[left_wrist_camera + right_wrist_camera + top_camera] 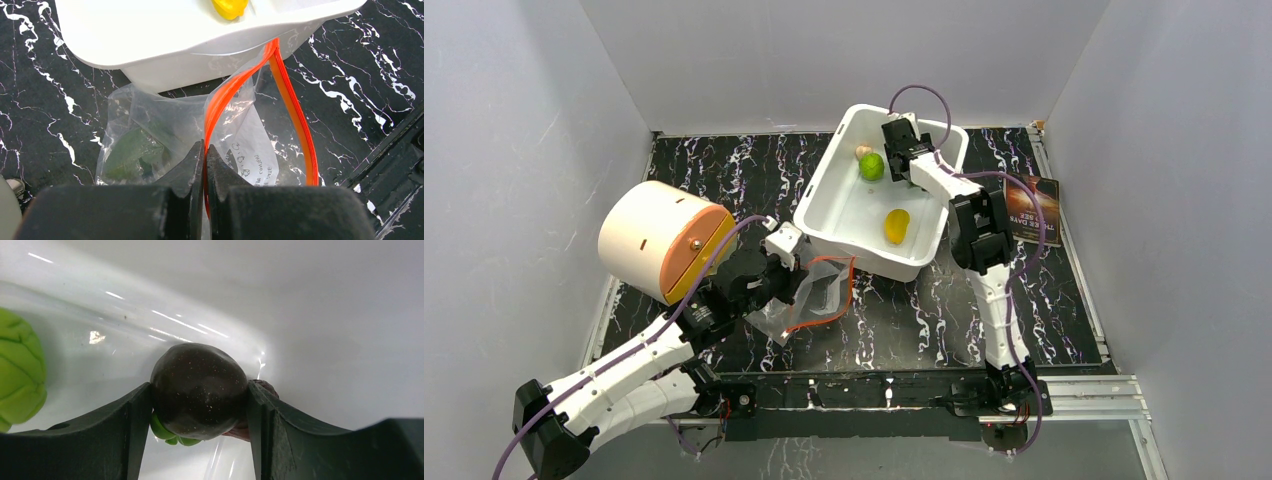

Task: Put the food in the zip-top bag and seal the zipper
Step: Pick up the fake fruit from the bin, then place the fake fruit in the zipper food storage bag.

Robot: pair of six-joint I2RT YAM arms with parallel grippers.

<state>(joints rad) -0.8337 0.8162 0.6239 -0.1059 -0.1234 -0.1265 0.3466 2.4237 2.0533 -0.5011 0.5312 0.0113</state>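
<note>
Tub [820, 205]: white, far-centre tabletop [924, 320]; lime [871, 166] and mango piece [896, 226] inside.
Zip-top bag [819, 300]: against tub's near edge; jaws of left gripper [205, 150] clamped on zipper [295, 110].
Dark fruit [197, 372]: tub's far side; jaws of right gripper [198, 390] touching both sides (grip centred, lift straight).

The top camera looks down from behind my bases over the whole desk [904, 320]. My left wrist camera sits close on the zip-top bag [150, 125] and white tub [150, 40]; my right wrist camera, inside that tub, nearly touches the dark fruit [197, 390]. All share the tub.
</note>
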